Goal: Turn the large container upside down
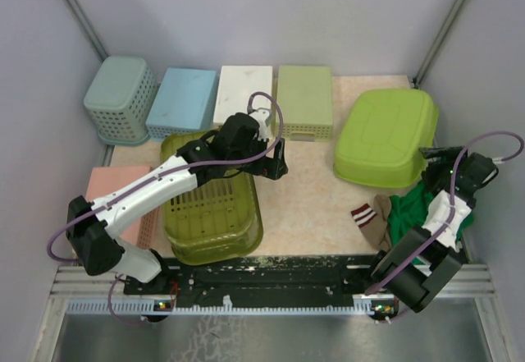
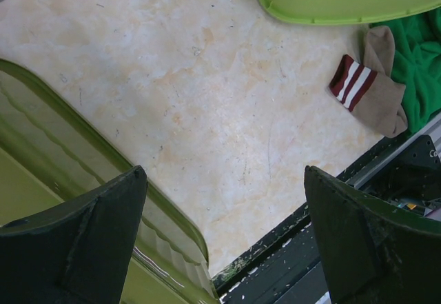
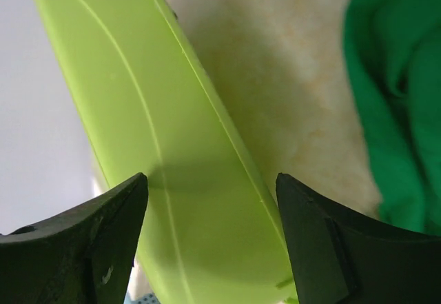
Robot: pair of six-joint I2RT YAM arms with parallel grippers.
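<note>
The lime-green tub lies at the back right of the desk, rim down, with its plain bottom and raised panel facing up. On that evidence the turn is judged complete or very nearly so. The step in hand is judged to be the release. The right claw sits at the near right corner of the tub. In the right wrist view the right claw is spread, with the tub wall running between and beyond the two fingers. No pinch on the wall is evident, though contact at the rim cannot be excluded. A green cloth and a striped sock lie just in front of the tub, and the cloth reaches close to its near edge. Whether the rim rests on the cloth cannot be told. The left claw is well to the left of the tub and above the bare desk just right of an olive basket. Its fingers are spread and grip nothing. The next move calls for drawing the right claw back and up, away from the tub. The fingers should stay apart so that neither one catches the rim and tips the tub. Verify afterwards that the tub sits flat.
</note>
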